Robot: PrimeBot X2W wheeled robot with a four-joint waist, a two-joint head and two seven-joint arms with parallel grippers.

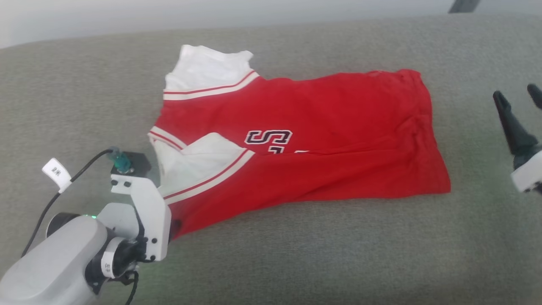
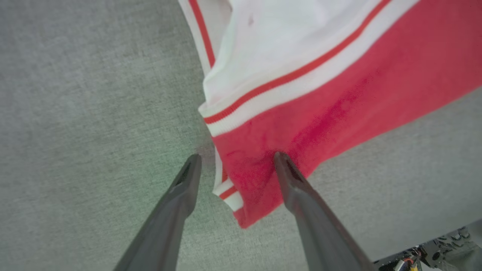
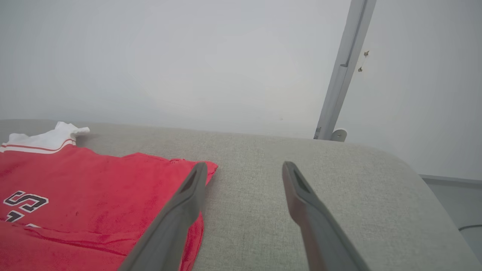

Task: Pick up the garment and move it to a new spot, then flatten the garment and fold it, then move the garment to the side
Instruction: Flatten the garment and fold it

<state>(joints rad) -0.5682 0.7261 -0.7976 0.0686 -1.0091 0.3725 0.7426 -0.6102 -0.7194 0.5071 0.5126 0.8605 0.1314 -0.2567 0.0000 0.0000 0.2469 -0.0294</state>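
A red jersey shirt (image 1: 322, 140) with white sleeves lies spread, partly doubled over, across the middle of a grey upholstered cushion (image 1: 296, 254), collar end to the left and hem to the right. The robot's left pincer (image 2: 237, 156) stands wide over the shirt's near-left corner. One finger is above the red cloth and the other above bare cushion, just beside the striped band. Whether either tip presses down cannot be told. The right pincer (image 1: 515, 91), equally wide and holding nothing, hovers to the right, apart from the hem.

The step in hand appears to be a grasp on that corner. It would go best if the left pincer sinks until the cloth edge sits deep between the fingers, then shuts on every layer at once, since soft jersey slips and bunches. A low, slow lift would keep the spread cloth from dragging into creases. The right pincer would do well to take the near-right hem corner.

Counted: one shirt, two white sleeves, two pincers, one cushion.
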